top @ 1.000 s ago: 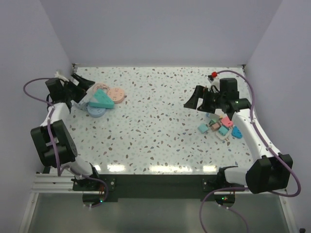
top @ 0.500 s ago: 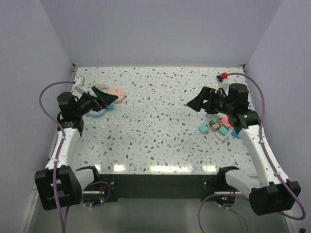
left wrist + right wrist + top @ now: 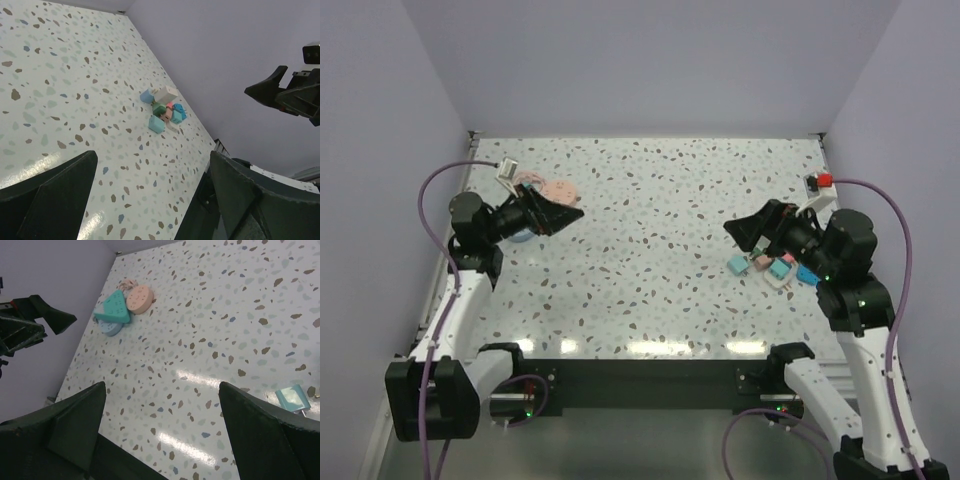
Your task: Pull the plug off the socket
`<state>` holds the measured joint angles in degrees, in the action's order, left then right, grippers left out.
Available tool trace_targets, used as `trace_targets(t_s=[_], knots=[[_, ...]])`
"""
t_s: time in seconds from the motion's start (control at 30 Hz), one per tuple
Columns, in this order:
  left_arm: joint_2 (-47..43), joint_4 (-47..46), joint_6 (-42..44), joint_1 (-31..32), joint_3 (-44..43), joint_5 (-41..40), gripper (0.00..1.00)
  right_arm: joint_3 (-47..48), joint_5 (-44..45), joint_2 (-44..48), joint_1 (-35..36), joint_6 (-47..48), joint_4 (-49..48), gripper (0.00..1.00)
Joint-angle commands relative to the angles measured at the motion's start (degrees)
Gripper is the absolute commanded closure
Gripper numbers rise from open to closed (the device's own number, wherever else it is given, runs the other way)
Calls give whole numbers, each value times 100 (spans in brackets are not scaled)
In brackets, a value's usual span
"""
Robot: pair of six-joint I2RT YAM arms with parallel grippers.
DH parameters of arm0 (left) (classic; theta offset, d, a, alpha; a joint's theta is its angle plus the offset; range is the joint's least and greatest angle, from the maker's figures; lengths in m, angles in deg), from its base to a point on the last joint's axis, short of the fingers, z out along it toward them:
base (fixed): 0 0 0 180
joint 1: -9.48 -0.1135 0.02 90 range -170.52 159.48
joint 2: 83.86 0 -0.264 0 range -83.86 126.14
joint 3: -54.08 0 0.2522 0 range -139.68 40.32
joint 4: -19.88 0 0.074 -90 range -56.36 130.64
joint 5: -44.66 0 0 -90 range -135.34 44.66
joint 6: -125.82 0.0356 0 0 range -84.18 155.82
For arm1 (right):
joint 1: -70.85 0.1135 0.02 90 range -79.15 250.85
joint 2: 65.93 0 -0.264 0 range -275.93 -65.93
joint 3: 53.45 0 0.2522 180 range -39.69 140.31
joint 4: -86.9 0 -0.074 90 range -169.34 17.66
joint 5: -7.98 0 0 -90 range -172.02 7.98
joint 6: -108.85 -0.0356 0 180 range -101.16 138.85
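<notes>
Three flat sockets lie stacked at the far left: a teal triangular one (image 3: pixel 114 309), a pink round one (image 3: pixel 139 297) and a blue round one (image 3: pixel 110 327). In the top view only the pink one (image 3: pixel 558 188) and a bit of the blue one (image 3: pixel 520 236) show behind my left gripper (image 3: pixel 570 215). No plug shows in them. A heap of small coloured plugs (image 3: pixel 775 266) lies at the right, also in the left wrist view (image 3: pixel 162 110). My left gripper (image 3: pixel 152 155) is open, empty and raised. My right gripper (image 3: pixel 740 232) is open and empty above the table (image 3: pixel 162 385).
One teal plug (image 3: pixel 292 397) lies at the near side of the heap. Purple walls close in the speckled table (image 3: pixel 650 270) at the back and both sides. Purple cables loop from both arms.
Both arms have risen. The left gripper left the socket pile and swung right. The right gripper moved away from the plug heap. Both stayed open.
</notes>
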<state>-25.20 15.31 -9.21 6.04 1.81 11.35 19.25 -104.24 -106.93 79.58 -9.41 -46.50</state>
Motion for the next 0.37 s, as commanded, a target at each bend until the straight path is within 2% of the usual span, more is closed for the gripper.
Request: trace_targets(t_s=[0.0,0.33], knots=[[163,-356,12,238,-439,264,0,276,454,328,14,-198,293,2],[296,592,864,625,-1089,238,0,935,1218,136,6,-137,645,2]])
